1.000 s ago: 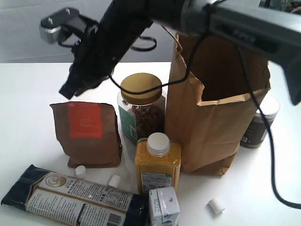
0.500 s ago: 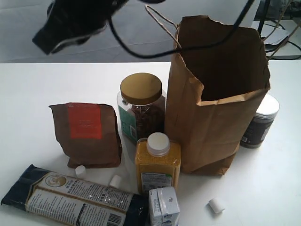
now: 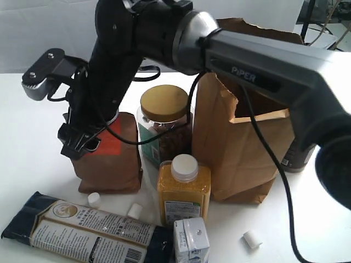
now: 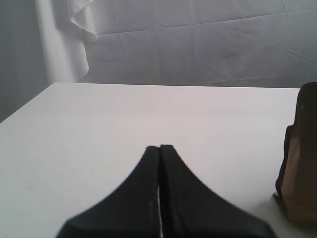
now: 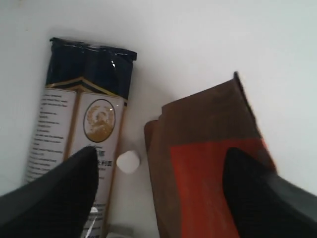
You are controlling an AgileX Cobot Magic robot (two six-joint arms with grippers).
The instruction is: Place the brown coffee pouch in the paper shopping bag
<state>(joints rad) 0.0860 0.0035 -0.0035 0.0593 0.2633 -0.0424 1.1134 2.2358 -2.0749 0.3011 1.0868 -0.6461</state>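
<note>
In the exterior view the paper shopping bag (image 3: 241, 159) stands upright on the white desk (image 3: 33, 109) with its mouth open. The brown coffee pouch (image 3: 115, 164) stands upright too, apart from the bag, with a gold-lidded jar (image 3: 164, 118) between them. The right arm reaches across from the bag's side, and the right tool (image 3: 82, 147) sits at the pouch's upper corner farthest from the bag, hiding much of the orange-red label. A yellow bottle (image 3: 184, 189) stands just in front of the bag, and a long dark-blue packet (image 3: 82, 233) lies beyond it, farther from the bag. In the left wrist view the left tool (image 4: 159, 148) has its fingers pressed together over bare desk; a brown paper shape (image 4: 301, 163) is cut off at the frame's edge, and I cannot tell whether it is pouch or bag. In the right wrist view the right tool (image 5: 161, 158) is spread wide, one finger over the dark-blue packet and the other over the pouch's label, with nothing clamped. The pouch looks light, with soft paper walls that should dent under pressure, though the matte surface should not slip. The best hold is probably across the folded top, its stiffest part. It would then need lifting above the bag's tall rim.
</note>
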